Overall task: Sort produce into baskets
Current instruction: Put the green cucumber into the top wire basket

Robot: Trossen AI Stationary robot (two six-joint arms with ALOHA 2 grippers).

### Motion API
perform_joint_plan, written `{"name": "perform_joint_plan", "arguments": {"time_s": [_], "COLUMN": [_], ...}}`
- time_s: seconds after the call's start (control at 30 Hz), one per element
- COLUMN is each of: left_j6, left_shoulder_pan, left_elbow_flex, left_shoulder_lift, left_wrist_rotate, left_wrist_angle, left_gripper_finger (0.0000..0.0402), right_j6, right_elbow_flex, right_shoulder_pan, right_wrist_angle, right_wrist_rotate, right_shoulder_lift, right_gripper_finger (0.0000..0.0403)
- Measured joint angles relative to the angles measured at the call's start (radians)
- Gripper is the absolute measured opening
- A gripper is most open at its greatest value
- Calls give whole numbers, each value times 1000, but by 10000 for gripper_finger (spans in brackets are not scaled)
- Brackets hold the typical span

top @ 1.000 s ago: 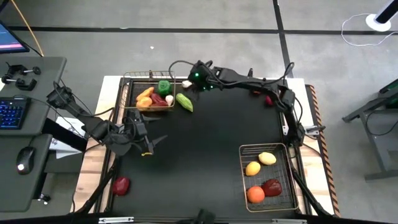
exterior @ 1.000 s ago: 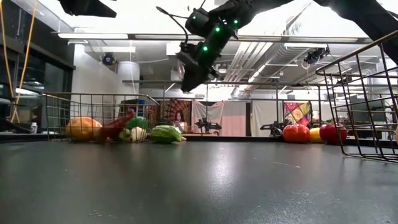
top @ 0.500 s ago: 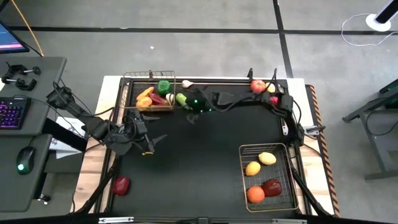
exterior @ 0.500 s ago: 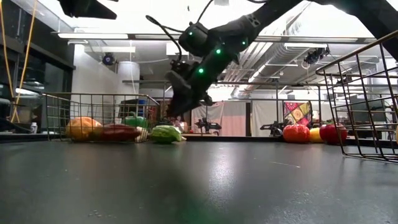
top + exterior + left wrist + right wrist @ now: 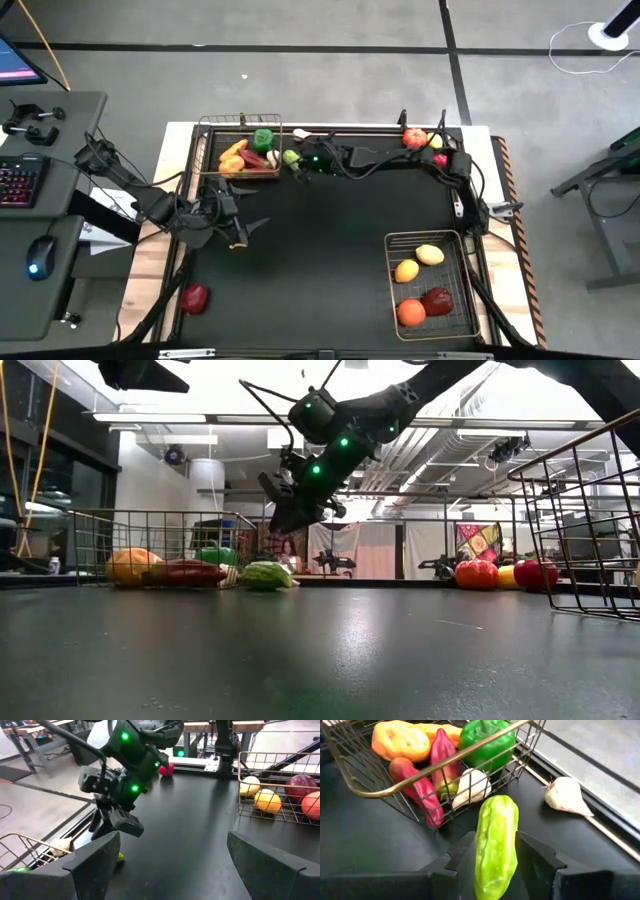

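Beside the coppery basket (image 5: 395, 785), my right gripper (image 5: 495, 857) brackets the cucumber (image 5: 495, 845) on the mat, fingers at its sides. My left gripper (image 5: 165, 865) waits open, well apart.

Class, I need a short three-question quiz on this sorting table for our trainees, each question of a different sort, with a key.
1. True or false: the right gripper has its fingers either side of the green cucumber.
2. Which lies outside the coppery basket? A) green pepper B) loose garlic
3. Fill in: the left gripper is ____.

Key: 1 true; 2 B; 3 open.
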Motion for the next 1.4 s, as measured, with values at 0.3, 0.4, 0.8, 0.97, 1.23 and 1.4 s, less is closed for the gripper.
{"name": "perform_joint_plan", "arguments": {"time_s": [0.3,0.4,0.8,0.97,1.23,1.4], "left_j6": [0,0,2,1,1,2], "left_shoulder_pan": [0,0,0,0,0,10], "left_elbow_flex": [0,0,0,0,0,0], "left_shoulder_lift": [0,0,0,0,0,0], "left_wrist_rotate": [0,0,0,0,0,0], "left_wrist_angle": [0,0,0,0,-1,0], "left_gripper_finger": [358,358,358,358,358,358], "right_j6": [114,52,65,101,146,117], "right_elbow_flex": [-9,-28,-36,-37,-29,21], "right_shoulder_pan": [-6,-3,-25,-30,-25,-43], "right_wrist_angle": [78,134,123,119,46,-66], "right_wrist_rotate": [-6,-78,-112,-101,-73,-63], "right_shoulder_lift": [0,0,0,0,9,16], "right_gripper_finger": [130,130,263,350,382,383]}}
